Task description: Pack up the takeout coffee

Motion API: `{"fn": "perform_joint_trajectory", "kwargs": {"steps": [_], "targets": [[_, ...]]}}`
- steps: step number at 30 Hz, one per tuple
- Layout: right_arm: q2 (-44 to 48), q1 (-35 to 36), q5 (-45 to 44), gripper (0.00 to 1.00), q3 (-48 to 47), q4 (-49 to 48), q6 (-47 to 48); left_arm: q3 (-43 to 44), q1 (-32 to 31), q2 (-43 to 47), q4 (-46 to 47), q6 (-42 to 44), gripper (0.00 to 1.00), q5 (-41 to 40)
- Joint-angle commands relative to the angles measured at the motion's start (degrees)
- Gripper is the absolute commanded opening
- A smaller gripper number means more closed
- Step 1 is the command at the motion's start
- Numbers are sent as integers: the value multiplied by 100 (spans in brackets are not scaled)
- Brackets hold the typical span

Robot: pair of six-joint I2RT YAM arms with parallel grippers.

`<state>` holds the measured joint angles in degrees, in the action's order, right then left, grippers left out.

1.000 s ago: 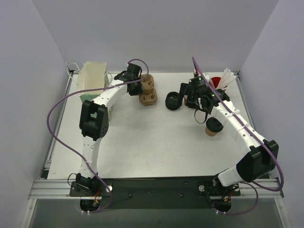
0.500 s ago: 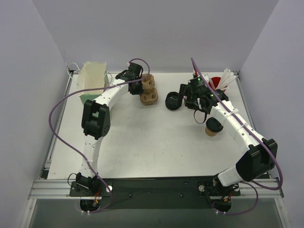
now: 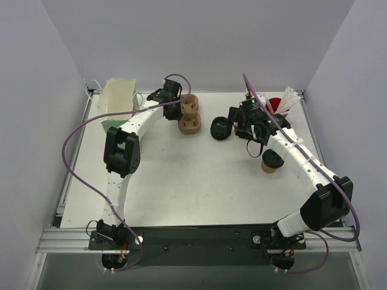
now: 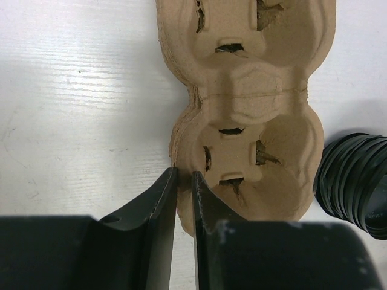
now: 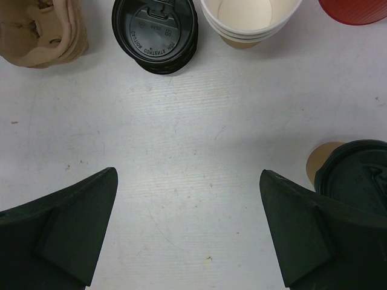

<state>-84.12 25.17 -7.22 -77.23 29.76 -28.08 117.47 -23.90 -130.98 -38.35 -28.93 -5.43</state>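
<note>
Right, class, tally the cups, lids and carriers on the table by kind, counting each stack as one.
Lidded kraft coffee cup: 1
Stack of lidless paper cups: 1
Red cup with white sticks: 1
Stack of black lids: 1
Stack of pulp cup carriers: 1
Total: 5

Bright even light, soft shadows, mild tabletop (image 4: 72,90) sheen, left pincer (image 4: 183,176) underexposed
</note>
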Motion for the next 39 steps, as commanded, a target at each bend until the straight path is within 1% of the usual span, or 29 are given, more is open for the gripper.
{"fn": "perform_joint_trajectory", "kwargs": {"steps": [1, 12, 18, 26, 29, 30, 31, 32, 33, 35, 39], "targets": [[-17, 15, -60, 97, 94, -31, -31, -48, 17, 485, 170, 168, 8, 139], [-96, 58, -69, 97, 94, -49, -31, -663, 61, 977, 662, 151, 0, 543], [-158, 102, -77, 97, 68, -40, -14, -1006, 184, 1171, 855, -16, 0, 859], [-228, 173, -86, 97, 15, -14, 4, -2384, 246, 1873, 1330, -262, 0, 1009], [-280, 243, -113, 97, -55, 21, 4, -2702, 246, 2102, 1409, -228, 0, 1079], [-298, 278, -121, 97, -73, 21, 4, -2755, 246, 2137, 1435, -175, 2, 1114], [-307, 304, -130, 97, -99, 21, 13, -2791, 246, 2164, 1461, -157, 11, 1193], [-333, 322, -139, 97, -117, 21, 4, -2852, 246, 2216, 1531, -140, 27, 1220], [-351, 357, -139, 97, -134, 30, 13, -2861, 246, 2234, 1549, -113, 30, 1229], [-369, 383, -174, 97, -152, 39, 13, -2853, 246, 2270, 1541, -96, 33, 1185], [-369, 436, -209, 97, -152, 56, 13, -2520, 219, 2165, 1339, 62, 34, 992]]}}
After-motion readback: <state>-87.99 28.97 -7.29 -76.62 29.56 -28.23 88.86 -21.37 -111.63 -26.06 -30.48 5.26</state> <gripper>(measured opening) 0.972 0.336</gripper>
